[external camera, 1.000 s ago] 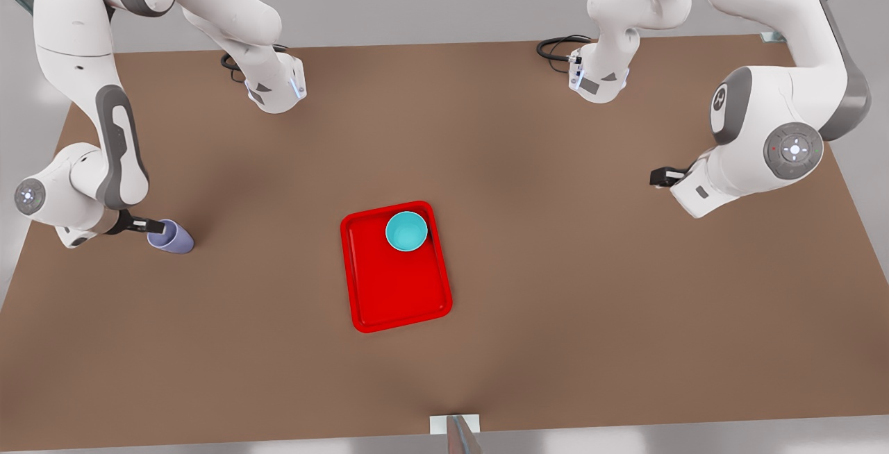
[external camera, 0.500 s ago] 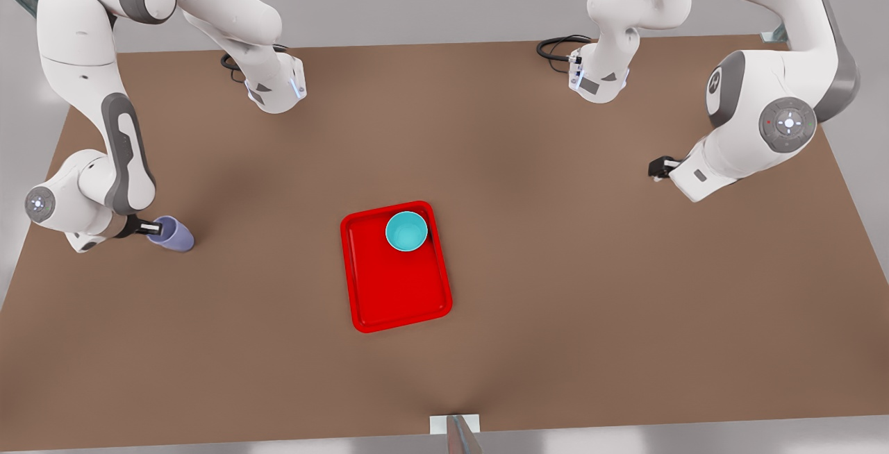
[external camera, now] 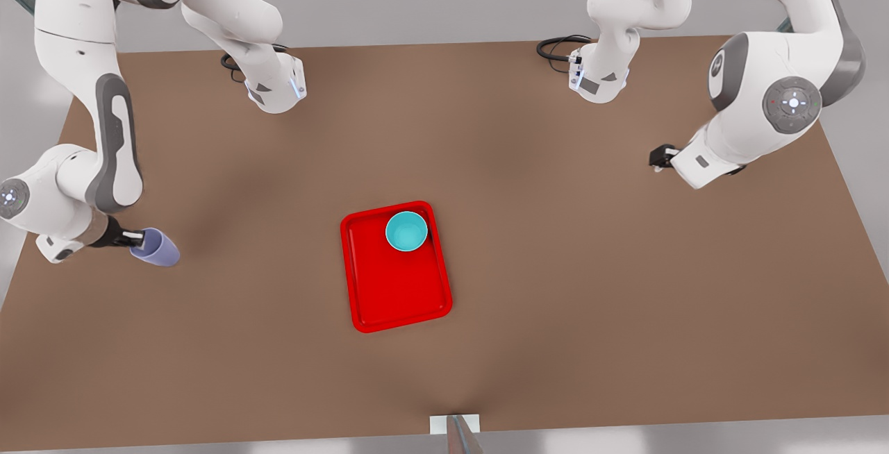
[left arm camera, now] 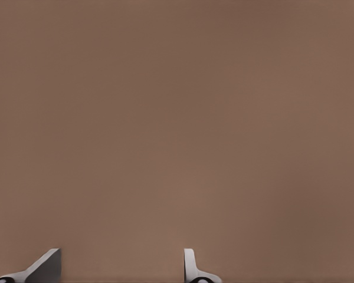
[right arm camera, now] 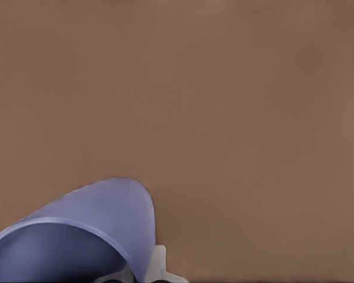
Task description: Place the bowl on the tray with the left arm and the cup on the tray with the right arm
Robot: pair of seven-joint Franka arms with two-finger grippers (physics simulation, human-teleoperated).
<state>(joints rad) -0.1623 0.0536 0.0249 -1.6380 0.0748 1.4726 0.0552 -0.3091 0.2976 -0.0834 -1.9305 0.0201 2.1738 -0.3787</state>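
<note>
The right gripper (external camera: 137,237) is clamped on the rim of the purple cup (external camera: 157,248) and holds it at about 9 o'clock from the red tray (external camera: 396,287), well apart from it. The blue bowl (external camera: 406,231) sits inside the tray, up by the 1 o'clock corner (near the rim). The left gripper (external camera: 657,157) waits at about 2 o'clock from the tray over the brown table (external camera: 555,266), with its fingers (left arm camera: 192,265) spread apart and nothing between them.
</note>
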